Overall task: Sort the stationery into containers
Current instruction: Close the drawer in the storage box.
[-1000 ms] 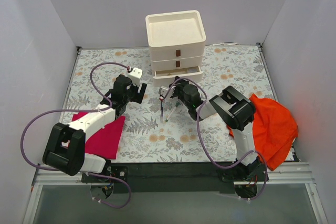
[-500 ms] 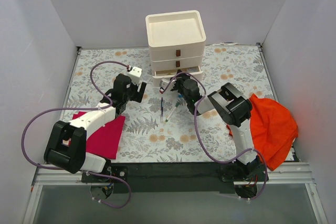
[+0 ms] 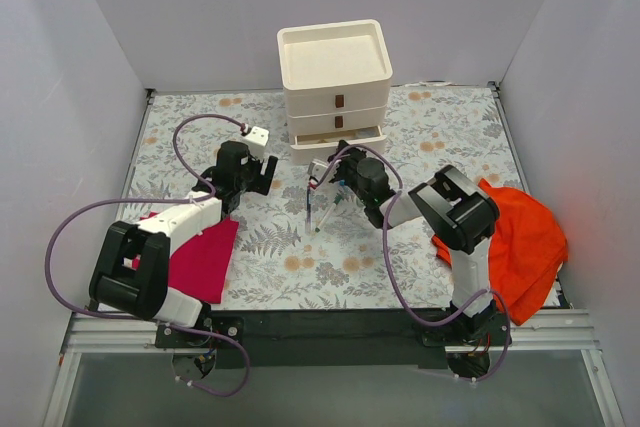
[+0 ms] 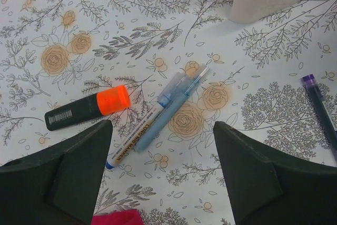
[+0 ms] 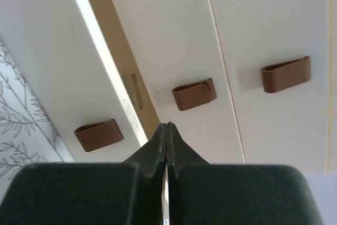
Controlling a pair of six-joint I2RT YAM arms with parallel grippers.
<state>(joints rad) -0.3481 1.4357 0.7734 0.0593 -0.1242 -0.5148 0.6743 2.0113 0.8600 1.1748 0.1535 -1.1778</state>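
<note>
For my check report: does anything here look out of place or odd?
The lowest cream-white plastic drawer stands partly pulled out. An orange-capped dark marker, a white marker and a light blue pen lie loose on the flowered table.

The left gripper was held with its jaws wide apart, one dark finger at each side of its wrist view. The right gripper was closed, fingers pressed flat together to one tip. The left arm and right arm reached forward, angled toward each other.
</note>
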